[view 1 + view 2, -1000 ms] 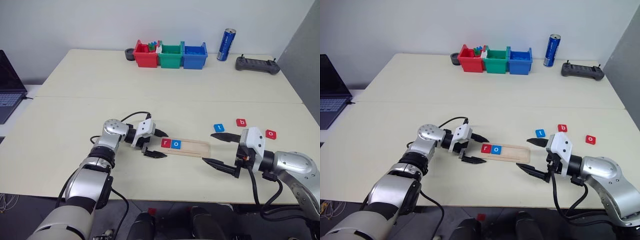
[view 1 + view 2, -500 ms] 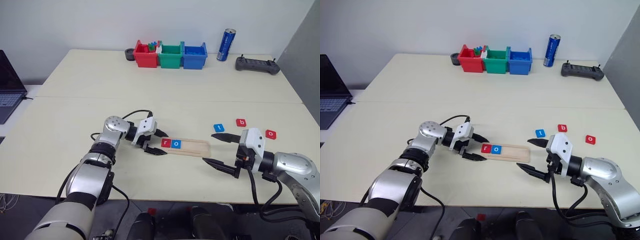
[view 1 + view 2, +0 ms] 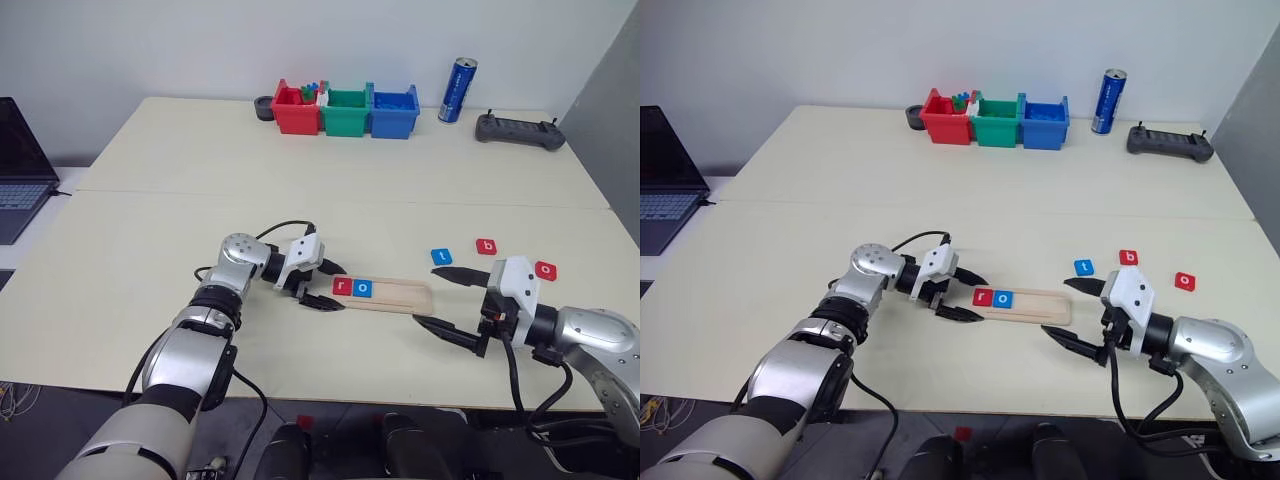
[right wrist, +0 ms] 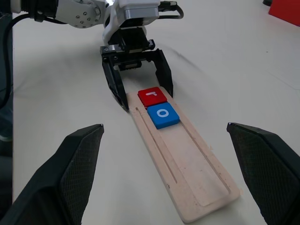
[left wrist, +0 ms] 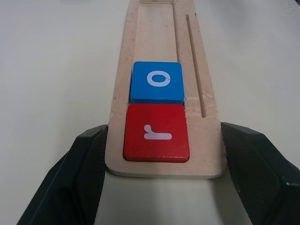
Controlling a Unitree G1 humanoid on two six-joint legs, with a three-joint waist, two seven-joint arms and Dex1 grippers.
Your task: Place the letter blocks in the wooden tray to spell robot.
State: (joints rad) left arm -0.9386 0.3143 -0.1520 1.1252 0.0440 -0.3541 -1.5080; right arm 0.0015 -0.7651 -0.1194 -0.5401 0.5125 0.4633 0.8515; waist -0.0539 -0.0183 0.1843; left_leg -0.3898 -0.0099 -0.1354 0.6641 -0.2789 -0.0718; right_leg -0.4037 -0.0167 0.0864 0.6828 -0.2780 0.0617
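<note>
Already clamped across wooden tray's [image 3: 385,295] left end by left gripper [image 3: 327,285]; right gripper [image 3: 452,301] agape, empty. Probably light, stiff, slippery letter blocks [image 3: 352,288]; best pinched by edges.

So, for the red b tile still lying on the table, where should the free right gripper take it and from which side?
The red b tile lies flat on the table, clear of the blue t tile and the red o tile. Probably best: the open right gripper comes straight down from above and pinches two opposite side edges, since the tile is thin, with only its edges offering purchase.
</note>
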